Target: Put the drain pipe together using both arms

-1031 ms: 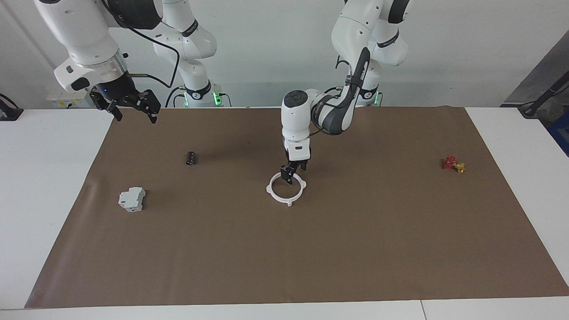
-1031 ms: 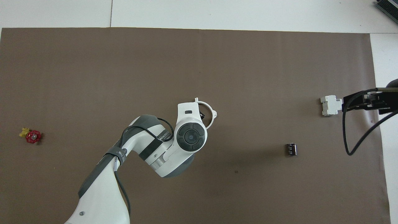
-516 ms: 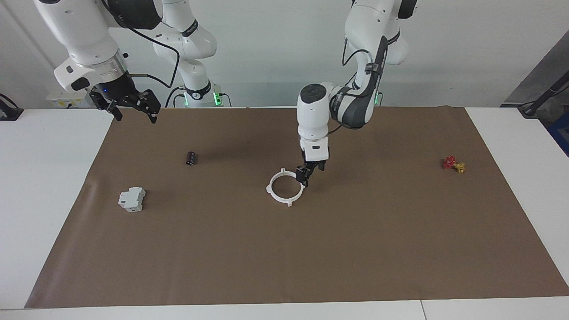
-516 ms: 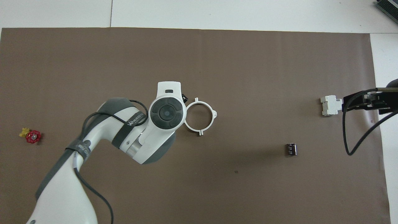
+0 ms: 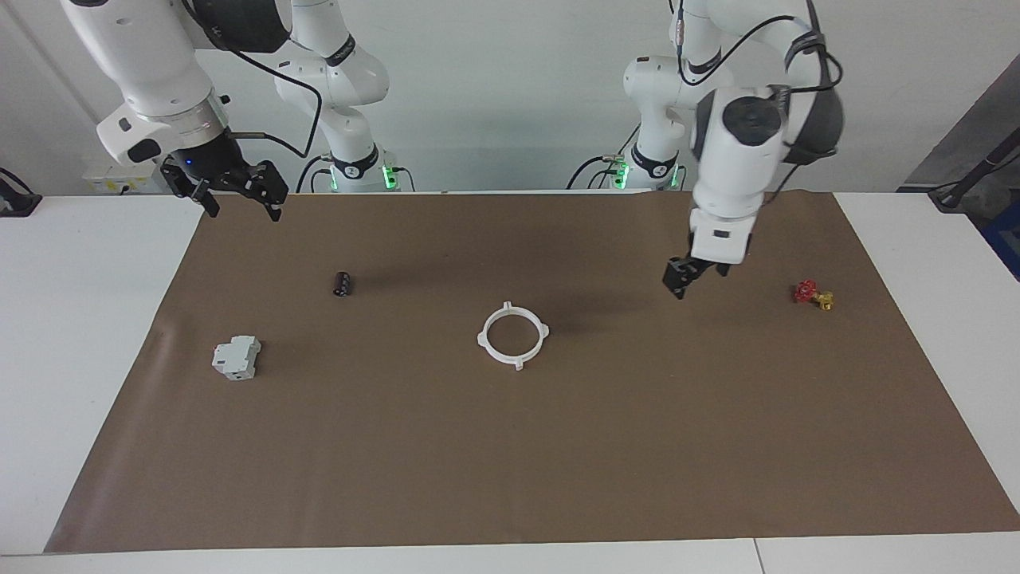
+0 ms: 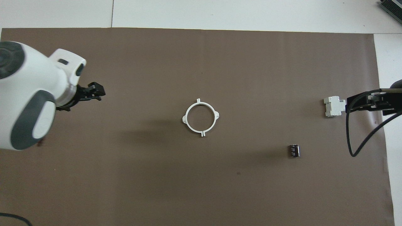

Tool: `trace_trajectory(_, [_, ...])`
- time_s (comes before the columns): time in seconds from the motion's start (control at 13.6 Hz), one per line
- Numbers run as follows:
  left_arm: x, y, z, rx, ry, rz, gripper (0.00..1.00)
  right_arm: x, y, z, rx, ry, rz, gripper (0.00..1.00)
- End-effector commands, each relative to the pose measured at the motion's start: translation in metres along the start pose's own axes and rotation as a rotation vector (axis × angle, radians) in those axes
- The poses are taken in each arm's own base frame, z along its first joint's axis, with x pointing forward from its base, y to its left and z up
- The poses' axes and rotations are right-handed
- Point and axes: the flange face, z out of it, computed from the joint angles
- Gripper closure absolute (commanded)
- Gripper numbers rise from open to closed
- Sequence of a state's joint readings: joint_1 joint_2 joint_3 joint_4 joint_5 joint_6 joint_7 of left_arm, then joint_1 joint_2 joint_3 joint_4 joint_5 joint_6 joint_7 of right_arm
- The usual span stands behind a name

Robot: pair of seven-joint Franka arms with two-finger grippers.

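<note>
Drain pipe [image 5: 514, 335] ring lies joined on mat [image 5: 558, 446]; we see left gripper [image 5: 687, 277] and right gripper [image 5: 235, 191] both released, raised, empty.

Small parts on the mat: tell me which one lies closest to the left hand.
The red valve, at the left arm's end of the mat. The ring, black cylinder and grey block lie farther from the left hand.

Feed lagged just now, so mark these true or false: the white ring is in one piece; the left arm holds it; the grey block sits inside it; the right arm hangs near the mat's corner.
1. The white ring lies closed, one piece: true.
2. The left gripper holds it: false, it hangs empty over bare mat, apart from the ring.
3. The grey block is inside the ring: false, it sits toward the right arm's end.
4. The right gripper hangs near the mat's corner: true.
</note>
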State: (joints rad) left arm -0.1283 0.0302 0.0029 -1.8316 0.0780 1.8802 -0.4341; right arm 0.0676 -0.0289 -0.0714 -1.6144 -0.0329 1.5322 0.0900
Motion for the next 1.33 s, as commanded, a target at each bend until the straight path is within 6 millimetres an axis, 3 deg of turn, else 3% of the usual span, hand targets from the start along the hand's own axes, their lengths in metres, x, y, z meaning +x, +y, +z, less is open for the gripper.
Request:
trace_trajectory(0.0, [0.007,-0.067,-0.025,-0.064,-0.007,0.047,0.00,-0.004,0.002,-0.004,0.020,-0.004,-0.005,0.00])
trace_trajectory(0.22, [0.000,-0.077,-0.037,-0.044,-0.021,0.089,0.00,-0.004,0.006,-0.003,0.020,-0.004,0.001,0.00])
trace_trajectory(0.44, [-0.001,-0.091,-0.053,-0.028,-0.062,0.332,0.00,-0.004,0.003,-0.003,0.020,-0.004,-0.004,0.00])
trace_trajectory(0.81, [-0.006,-0.068,-0.050,-0.031,-0.059,0.350,0.00,-0.007,-0.002,-0.006,0.017,-0.033,-0.067,0.00])
trace_trajectory(0.96, [-0.007,-0.071,-0.058,-0.035,-0.048,0.233,0.00,-0.008,0.000,-0.010,0.019,-0.041,-0.078,0.00])
trace_trajectory(1.1, [-0.018,-0.065,-0.080,-0.039,-0.016,0.244,0.00,-0.007,-0.002,-0.011,0.031,-0.039,-0.080,0.00])
trace_trajectory(1.25, [-0.024,-0.063,-0.084,-0.033,-0.045,0.251,0.00,-0.006,-0.003,-0.011,0.034,-0.033,-0.080,0.00])
